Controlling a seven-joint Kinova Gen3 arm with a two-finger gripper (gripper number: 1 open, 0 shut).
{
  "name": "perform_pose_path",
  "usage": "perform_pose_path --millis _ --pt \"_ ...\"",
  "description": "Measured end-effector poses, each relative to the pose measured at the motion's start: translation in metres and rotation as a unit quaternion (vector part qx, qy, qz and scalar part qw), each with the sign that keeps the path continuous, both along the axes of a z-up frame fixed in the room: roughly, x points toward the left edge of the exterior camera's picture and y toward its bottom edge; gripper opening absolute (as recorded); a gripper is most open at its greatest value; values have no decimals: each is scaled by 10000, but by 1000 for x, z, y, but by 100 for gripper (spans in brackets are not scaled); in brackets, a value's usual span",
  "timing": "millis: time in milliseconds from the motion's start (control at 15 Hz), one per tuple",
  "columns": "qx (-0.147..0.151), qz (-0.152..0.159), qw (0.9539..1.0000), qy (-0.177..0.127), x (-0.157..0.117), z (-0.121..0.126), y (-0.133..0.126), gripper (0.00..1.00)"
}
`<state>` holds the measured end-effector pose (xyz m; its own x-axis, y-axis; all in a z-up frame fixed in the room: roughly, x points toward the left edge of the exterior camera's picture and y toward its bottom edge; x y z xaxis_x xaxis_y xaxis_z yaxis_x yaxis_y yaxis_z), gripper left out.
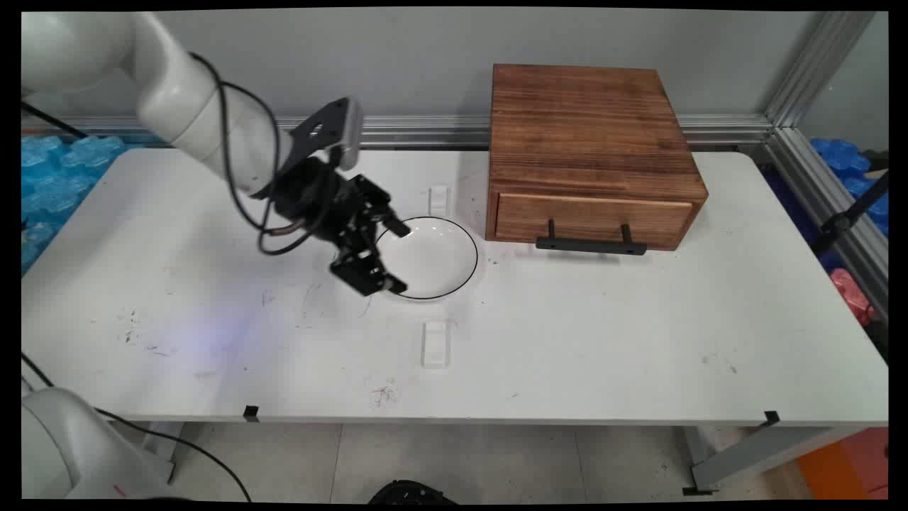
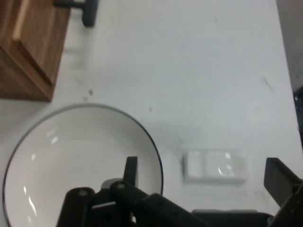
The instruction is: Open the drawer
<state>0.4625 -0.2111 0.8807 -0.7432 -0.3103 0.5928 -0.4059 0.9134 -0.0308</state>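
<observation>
A white plate with a thin black rim (image 1: 433,255) lies on the table's middle, just left of the wooden drawer box. My gripper (image 1: 399,258) hangs open over the plate's left edge, one fingertip (image 1: 401,230) above the plate's far left rim and the other (image 1: 396,286) at its near left rim. In the hand view the plate (image 2: 71,156) fills the lower left; one finger (image 2: 131,171) stands over its inside and the other finger (image 2: 280,179) is off to the right over bare table. Nothing is between the fingers.
A wooden box (image 1: 589,152) with a shut drawer and black handle (image 1: 590,245) stands at the back right of the plate. Small white blocks lie on the table: one in front of the plate (image 1: 435,343), (image 2: 215,165), one behind it (image 1: 439,199).
</observation>
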Motion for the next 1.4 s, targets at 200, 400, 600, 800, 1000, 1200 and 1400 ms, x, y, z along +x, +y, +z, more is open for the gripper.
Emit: perform_pose_path --millis 200,400,600,800,1000,1200,1400 --pt "-89 -8 10000 35 -29 4 -20 100" --pt "-147 -3 9999 32 -56 6 -36 100" --pt "-174 4 9998 -21 -97 4 -57 100" --pt "-186 4 9997 -164 -136 -3 -78 100" --pt "-198 -3 9992 -358 -171 -12 -98 100" --pt "-206 5 9985 -513 -198 -20 -114 100" --pt "-218 25 9977 -645 -219 -26 -128 100"
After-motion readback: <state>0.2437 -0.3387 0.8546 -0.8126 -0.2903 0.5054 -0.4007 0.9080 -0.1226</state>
